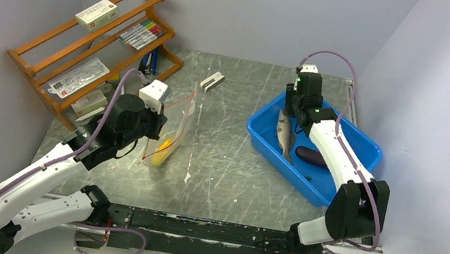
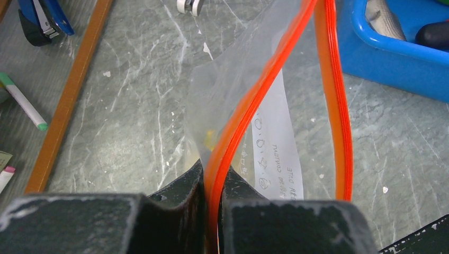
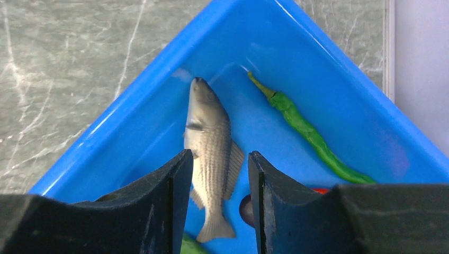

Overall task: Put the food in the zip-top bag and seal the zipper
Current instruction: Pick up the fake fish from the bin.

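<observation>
Over the bin (image 3: 339, 69), right fingers (image 3: 159, 211) gape above the fish (image 3: 209, 137); left fingers (image 2: 180, 196) clamp the zipper (image 2: 249, 111).

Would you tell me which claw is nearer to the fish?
Right. The right claw hangs open over the fish; the left claw is across the table, pinching the zipper.

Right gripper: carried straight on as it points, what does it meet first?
Probably the fish, framed between the right gripper's open jaws, in the blue bin; the gap is unclear.
</observation>
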### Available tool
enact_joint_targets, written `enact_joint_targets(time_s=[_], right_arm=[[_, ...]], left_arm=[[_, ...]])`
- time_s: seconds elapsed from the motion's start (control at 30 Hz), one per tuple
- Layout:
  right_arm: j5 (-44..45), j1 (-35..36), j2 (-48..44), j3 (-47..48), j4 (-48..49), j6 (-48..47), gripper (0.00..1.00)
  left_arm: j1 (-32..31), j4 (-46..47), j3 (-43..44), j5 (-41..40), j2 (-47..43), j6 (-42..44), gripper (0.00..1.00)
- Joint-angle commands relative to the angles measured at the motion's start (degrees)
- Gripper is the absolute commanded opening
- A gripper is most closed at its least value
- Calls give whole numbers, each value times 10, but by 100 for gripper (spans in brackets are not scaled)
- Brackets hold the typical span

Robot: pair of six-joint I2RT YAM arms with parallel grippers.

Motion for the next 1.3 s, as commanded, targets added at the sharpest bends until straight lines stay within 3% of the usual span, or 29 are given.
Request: enact_joint_targets(time_s=[0.0,0.27,0.53,1.1,1.27], right_arm=[[-54,-35,42,-5,35,-7,44],[-158,-97,120,-8,97,-13,45],[-210,-107,181,-4,143,-25,43],[-228,-109,243,7,151,-42,52],[-221,-110,234,0,154,-44,47]], left_arm=[[4,24,-2,-8,-3,7,7],[4,22,-5,-8,-7,6,7],[4,21,-5,-12,-6,7,7],[4,21,-7,-14,-10,7,7],[4,20,-7,-14,-10,5,7]])
